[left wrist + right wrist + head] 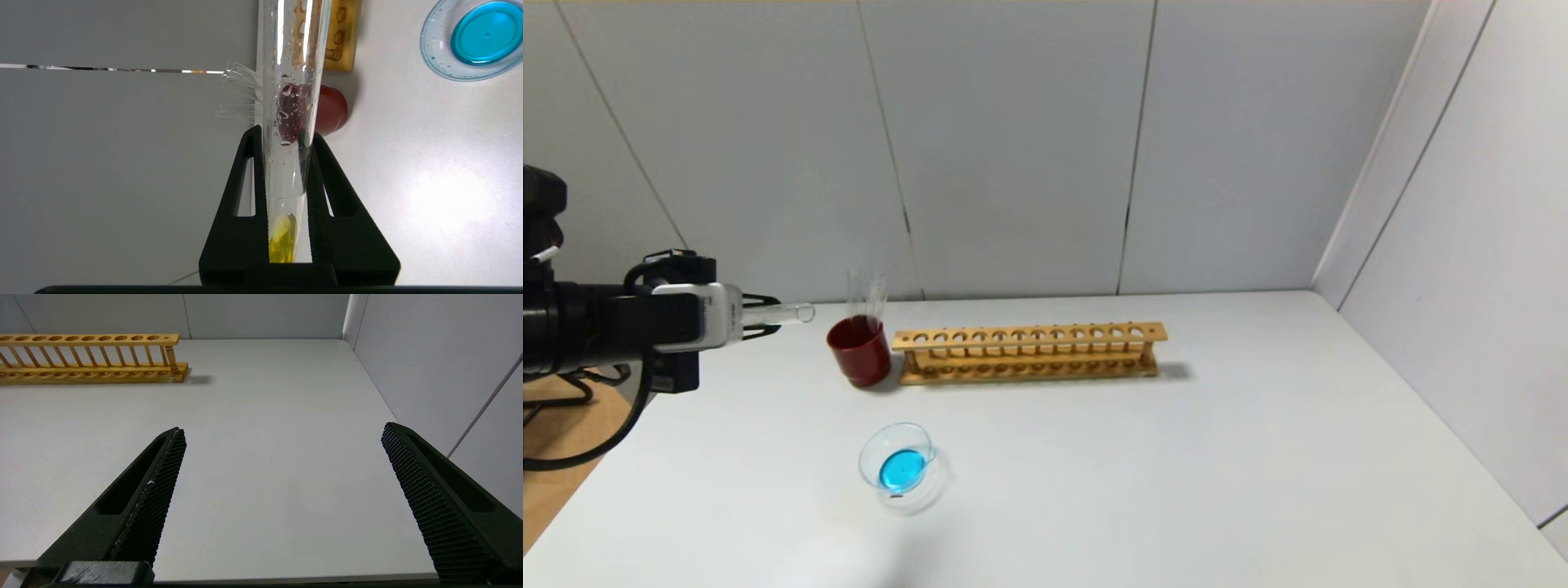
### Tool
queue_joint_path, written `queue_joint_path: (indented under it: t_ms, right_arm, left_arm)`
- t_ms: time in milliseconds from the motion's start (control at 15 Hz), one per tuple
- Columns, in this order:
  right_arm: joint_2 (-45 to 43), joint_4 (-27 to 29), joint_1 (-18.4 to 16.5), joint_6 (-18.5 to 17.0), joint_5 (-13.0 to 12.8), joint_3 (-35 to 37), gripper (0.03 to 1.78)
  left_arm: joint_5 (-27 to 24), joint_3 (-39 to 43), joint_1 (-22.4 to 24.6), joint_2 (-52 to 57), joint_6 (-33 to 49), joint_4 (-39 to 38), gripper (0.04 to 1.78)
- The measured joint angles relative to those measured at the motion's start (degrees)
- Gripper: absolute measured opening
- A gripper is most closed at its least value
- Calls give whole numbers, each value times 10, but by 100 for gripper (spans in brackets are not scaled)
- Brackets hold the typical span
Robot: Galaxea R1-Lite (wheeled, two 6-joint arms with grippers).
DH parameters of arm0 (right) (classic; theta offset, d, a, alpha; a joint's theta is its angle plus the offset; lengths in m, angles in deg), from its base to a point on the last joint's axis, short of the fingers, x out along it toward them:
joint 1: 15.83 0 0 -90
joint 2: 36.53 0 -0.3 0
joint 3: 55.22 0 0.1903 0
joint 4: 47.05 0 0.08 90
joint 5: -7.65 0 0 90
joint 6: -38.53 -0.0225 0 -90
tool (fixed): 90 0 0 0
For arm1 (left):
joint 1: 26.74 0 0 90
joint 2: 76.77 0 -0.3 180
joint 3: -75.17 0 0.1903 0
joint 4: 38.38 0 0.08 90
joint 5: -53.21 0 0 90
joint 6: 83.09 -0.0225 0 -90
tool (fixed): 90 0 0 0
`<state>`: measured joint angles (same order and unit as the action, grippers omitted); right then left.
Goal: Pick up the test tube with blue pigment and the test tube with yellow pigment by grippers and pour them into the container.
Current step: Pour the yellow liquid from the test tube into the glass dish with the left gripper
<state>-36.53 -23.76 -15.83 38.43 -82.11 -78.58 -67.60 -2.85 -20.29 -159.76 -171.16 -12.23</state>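
The left claw (286,134) was clamped on the test tube with yellow pigment (291,102), held level above the surface (1176,457), left of the red cup (859,349). The right claw (282,435) hung wide open.

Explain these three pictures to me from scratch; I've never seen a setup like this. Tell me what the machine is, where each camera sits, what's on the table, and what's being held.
This is a two-armed robot. One camera looks down from its head; one sits on each wrist. On the white table stand a wooden tube rack, a dark red cup holding clear tubes, and a glass dish, the container, with blue liquid in it. The left gripper is shut on the test tube with yellow pigment, held roughly level at the table's left edge. The right gripper hangs open and empty over bare table.
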Motion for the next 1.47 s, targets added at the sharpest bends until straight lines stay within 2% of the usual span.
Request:
queue_joint_path:
  t_ms: [200,400,667,1267,1467]
  right_arm:
    - [0,0,0,0,0,0,175]
    - [0,0,0,0,0,0,175]
    - [0,0,0,0,0,0,175]
    - [0,0,0,0,0,0,175]
    - [0,0,0,0,0,0,175]
  left_arm:
    - [-16,28,-1,-20,0,-60,31]
    - [-22,40,-2,-34,-4,-76,31]
    - [-21,51,-2,-56,-66,-98,31]
    - [-19,78,-2,-107,-124,-164,31]
    - [-22,80,-2,-124,-169,-172,31]
